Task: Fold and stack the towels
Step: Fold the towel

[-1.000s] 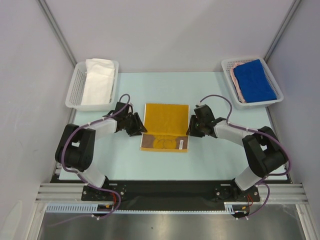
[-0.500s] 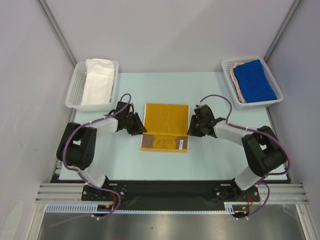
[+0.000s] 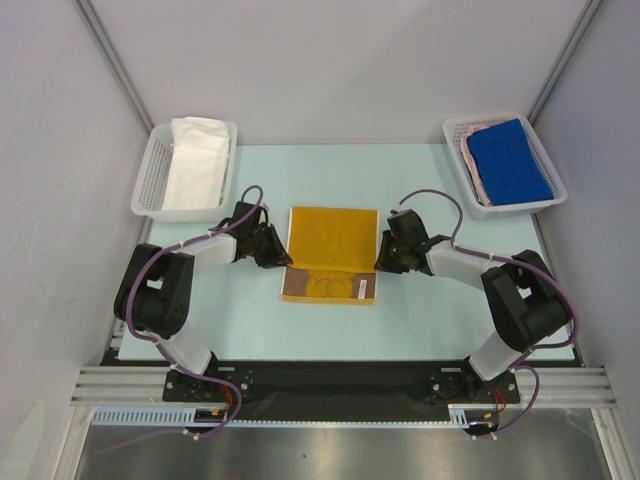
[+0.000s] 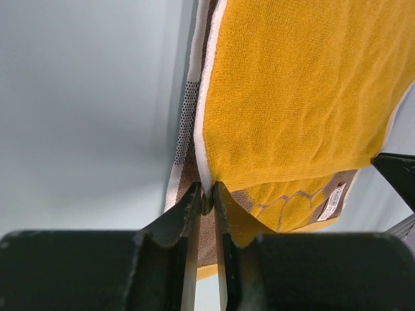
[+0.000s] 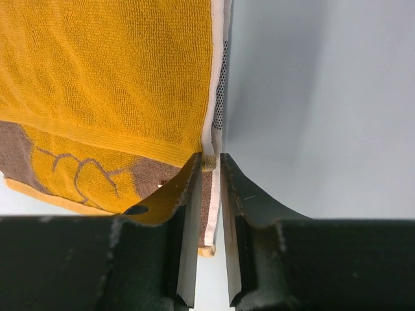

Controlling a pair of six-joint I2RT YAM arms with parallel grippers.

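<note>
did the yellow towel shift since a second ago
No. The yellow towel lies where it was, its edges equally far from the left basket.

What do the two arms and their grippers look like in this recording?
The left arm and right arm each have white link shells between bulky black joint housings. A thin purple cable loops along each arm. The left gripper and right gripper are black, each with two flat, tapering fingers. No markings are legible.
</note>
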